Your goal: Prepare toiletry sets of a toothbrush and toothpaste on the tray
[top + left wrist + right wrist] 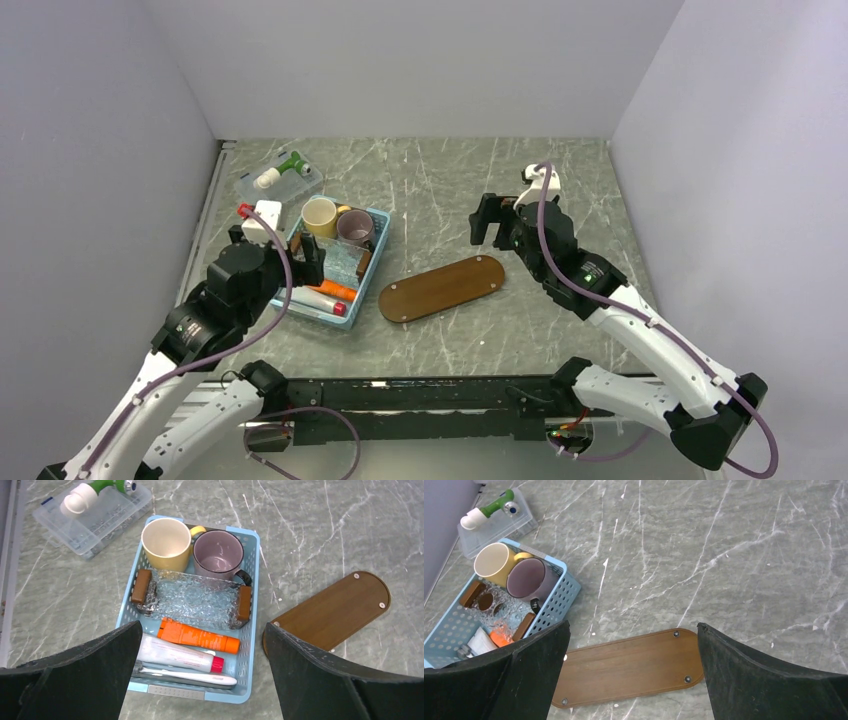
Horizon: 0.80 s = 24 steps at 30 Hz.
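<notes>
Both arms hang over the table [560,180], the left jaws and the right jaws alike spread wide and gripping nothing. The tray [442,288] lies bare near the table's middle. The orange toothpaste [197,636] and the pale toothbrush [190,677] lie in the blue basket [254,570] toward the left edge (a white tube [172,655] lies between them).

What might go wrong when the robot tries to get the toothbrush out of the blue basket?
The toothbrush lies flat against the near wall of the basket, right beside a white tube, so the open left gripper may bump the wall or grab the tube too. The orange toothpaste sits close to a glass dish, which might get knocked.
</notes>
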Each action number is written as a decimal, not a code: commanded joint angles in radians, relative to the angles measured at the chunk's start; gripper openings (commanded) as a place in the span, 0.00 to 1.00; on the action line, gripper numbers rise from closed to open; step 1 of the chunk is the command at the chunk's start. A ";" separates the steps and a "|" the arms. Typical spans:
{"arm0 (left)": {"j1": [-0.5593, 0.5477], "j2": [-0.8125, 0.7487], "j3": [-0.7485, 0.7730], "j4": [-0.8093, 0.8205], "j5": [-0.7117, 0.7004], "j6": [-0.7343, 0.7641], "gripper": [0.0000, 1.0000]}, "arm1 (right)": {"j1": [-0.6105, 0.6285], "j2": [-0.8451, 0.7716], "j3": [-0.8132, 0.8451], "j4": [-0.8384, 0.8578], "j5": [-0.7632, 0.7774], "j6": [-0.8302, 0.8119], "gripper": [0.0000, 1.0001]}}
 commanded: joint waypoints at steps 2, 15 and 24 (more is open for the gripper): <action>0.005 -0.017 -0.014 0.025 -0.076 -0.039 0.99 | 0.001 -0.007 -0.004 0.028 0.016 -0.022 1.00; 0.006 0.025 0.042 -0.144 -0.120 -0.294 0.99 | 0.002 -0.007 -0.009 -0.016 0.009 -0.050 1.00; 0.006 0.024 0.087 -0.429 -0.193 -0.669 0.99 | 0.001 -0.001 -0.081 0.015 -0.029 -0.040 1.00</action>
